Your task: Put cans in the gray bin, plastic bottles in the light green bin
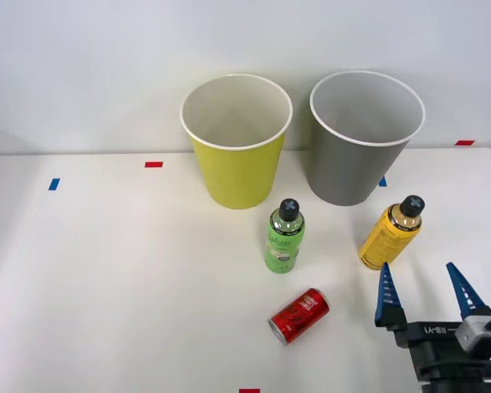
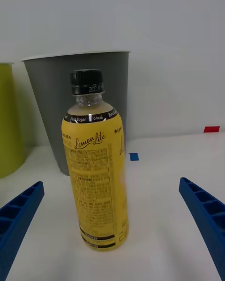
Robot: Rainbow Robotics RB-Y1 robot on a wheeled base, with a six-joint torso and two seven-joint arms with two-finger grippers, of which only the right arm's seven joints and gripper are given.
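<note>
The tool [image 1: 425, 292] gapes wide, empty — the yellow bottle [image 1: 389, 234] stands upright on the bench just ahead. A finger clipping it off-centre could topple it — toward the gray bin [image 1: 362, 155].

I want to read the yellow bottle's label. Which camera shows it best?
The right wrist view: the yellow bottle stands close up, upright, its "Lemon Lite" label readable. The front view shows the same bottle small, from above, beside the gray bin, lettering unreadable.

Bright, even light; soft shadows.
</note>
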